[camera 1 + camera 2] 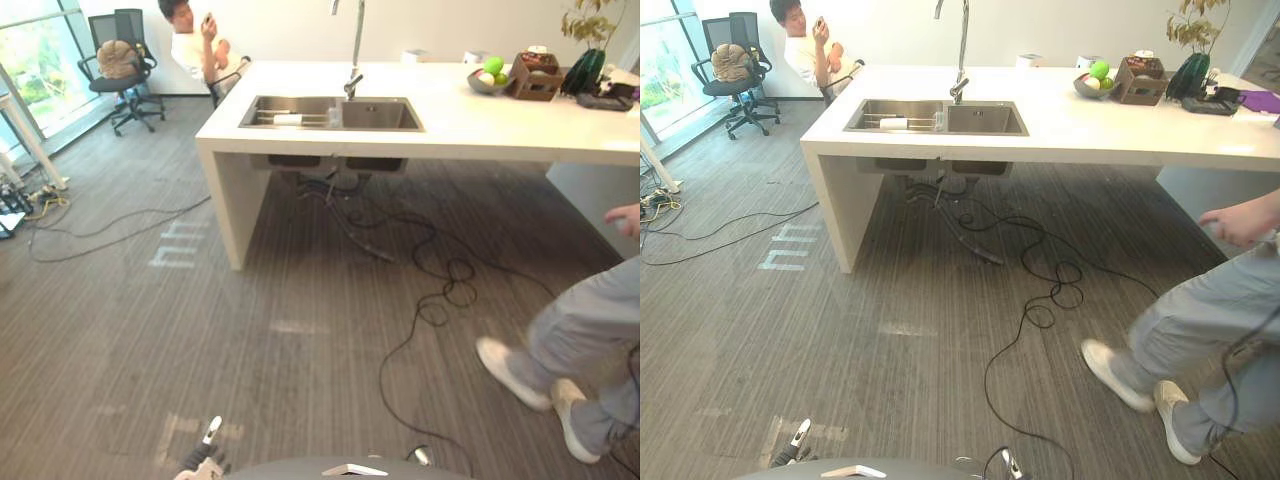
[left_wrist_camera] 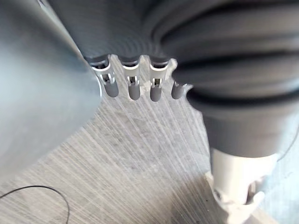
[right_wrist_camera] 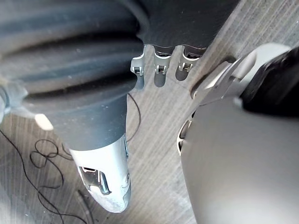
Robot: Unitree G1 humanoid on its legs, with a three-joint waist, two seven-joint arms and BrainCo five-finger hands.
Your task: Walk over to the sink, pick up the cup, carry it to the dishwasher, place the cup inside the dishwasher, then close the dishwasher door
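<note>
ok so the sink [image 1: 385, 116] sits dead ahead at 12 o'clock, sunk into a long white counter [image 1: 500, 128], with a tall tap [image 1: 356, 45] right behind it. the cup [image 1: 334, 115] looks like the small clear thing standing in the sink by the divider between the two basins. it's tiny from here, so i can't tell more than that. a white roll-shaped thing [image 1: 288, 119] lies on a rack in the basin at its 9 o'clock side.

both hands are down low at 6 o'clock, well apart from the counter. the left hand [image 2: 133, 86] hangs over the grey striped floor [image 1: 150, 350], fingers straight and relaxed, nothing in them. the right hand [image 3: 160, 74] is the same: fingers loose, thumb [image 3: 110, 182] apart from them, empty.

other stuff: at about 1 o'clock on the counter there's a bowl of fruit [image 1: 488, 80], a brown box [image 1: 535, 80] just beside it and a plant [image 1: 588, 50] past that. a person [image 1: 195, 45] sits at the counter's far corner around 11 o'clock, with a black office chair [image 1: 120, 60] at 10 o'clock. a second person's legs [image 1: 580, 330] in grey trousers and white shoes stand on the floor at 4 o'clock.
</note>
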